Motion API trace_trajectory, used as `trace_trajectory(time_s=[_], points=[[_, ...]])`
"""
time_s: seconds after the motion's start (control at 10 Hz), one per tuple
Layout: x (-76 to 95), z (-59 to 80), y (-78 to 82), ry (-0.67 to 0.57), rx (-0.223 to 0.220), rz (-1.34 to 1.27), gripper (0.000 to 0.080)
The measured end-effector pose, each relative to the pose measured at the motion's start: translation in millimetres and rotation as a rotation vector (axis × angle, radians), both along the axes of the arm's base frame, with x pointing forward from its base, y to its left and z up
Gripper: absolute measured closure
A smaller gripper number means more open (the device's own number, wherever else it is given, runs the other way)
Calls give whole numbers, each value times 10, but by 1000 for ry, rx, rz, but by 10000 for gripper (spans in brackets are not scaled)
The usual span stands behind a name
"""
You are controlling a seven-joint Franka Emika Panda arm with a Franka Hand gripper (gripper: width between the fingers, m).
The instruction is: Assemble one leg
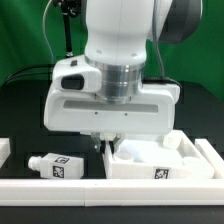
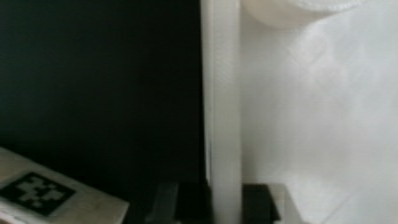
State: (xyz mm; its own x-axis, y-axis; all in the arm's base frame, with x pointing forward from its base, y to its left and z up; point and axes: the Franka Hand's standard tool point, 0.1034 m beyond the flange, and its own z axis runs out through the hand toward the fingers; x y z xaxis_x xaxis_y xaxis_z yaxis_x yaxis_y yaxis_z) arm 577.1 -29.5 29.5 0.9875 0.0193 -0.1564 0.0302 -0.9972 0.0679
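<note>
The leg [image 1: 55,165], a short white peg with a black-and-white tag, lies on its side on the black table at the exterior view's left. It also shows in the wrist view [image 2: 45,192]. My gripper [image 1: 102,144] is down at the near left edge of the large white square panel [image 1: 160,158], to the right of the leg and apart from it. In the wrist view my gripper [image 2: 221,205] straddles the panel's raised edge [image 2: 221,90], with a dark finger [image 2: 175,205] pressed on each side. A round corner socket [image 2: 294,8] shows on the panel.
A white raised border [image 1: 110,185] runs along the front of the table, and a white block [image 1: 4,148] sits at the far left. A green backdrop [image 1: 30,40] stands behind.
</note>
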Motion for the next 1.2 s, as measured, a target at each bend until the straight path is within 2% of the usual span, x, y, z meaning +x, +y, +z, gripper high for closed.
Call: trace_trajectory(time_s=[0.1,0.3,0.5,0.8,0.9,1.1,1.2], points=[[124,-56,-10,-4,-3,-1,745],[158,-162,49,82,-10,-36,740],[155,-168,79,129,-16,-62,738],[154,-169,86,136,-17,-69,737],[154,-169,86,136,-17,-69,542],[123,-149,95,145,-12,-75,252],[38,-63,125,158,-1,-82,252]])
